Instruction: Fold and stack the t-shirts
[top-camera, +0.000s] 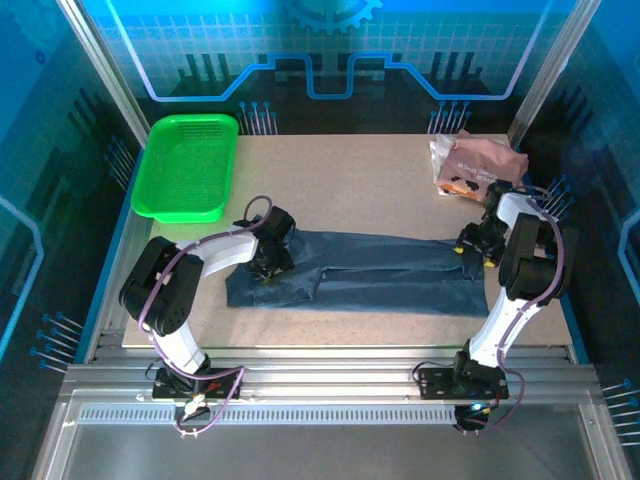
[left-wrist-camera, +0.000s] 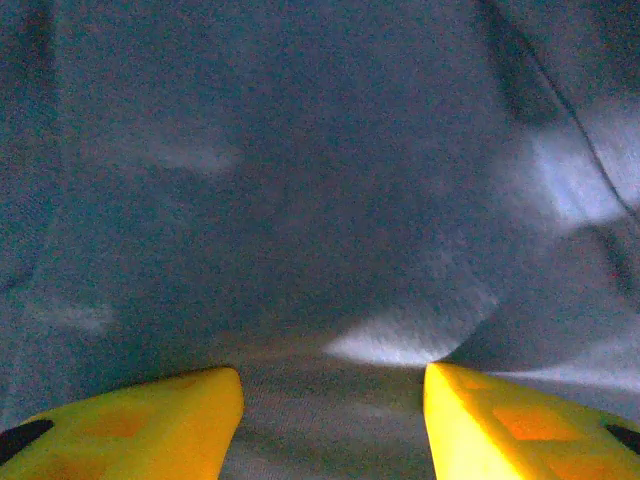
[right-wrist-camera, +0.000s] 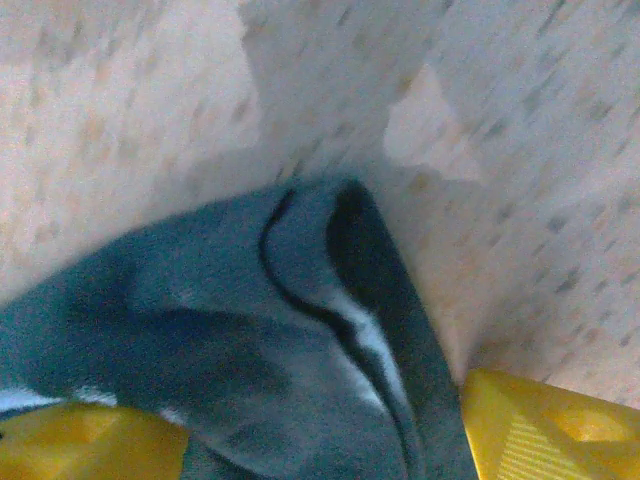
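1. Speckled beige desk (top-camera: 380, 190) sits inside a blue-lit enclosure, with a green basket (top-camera: 185, 213) at its far left.
2. A dark blue pair of trousers (top-camera: 380, 275) lies stretched flat across the middle of the desk.
3. A pink shirt (top-camera: 480, 165) lies crumpled at the far right corner, apart from the blue trousers.
4. The left end effector (top-camera: 266, 264) rests on the blue trousers' left end, fingers released and spread over the cloth.
5. The right end effector (top-camera: 472, 245) is at the trousers' right end; a fold lies between its fingers (right-wrist-camera: 530, 420), but I cannot tell whether they pinch it.
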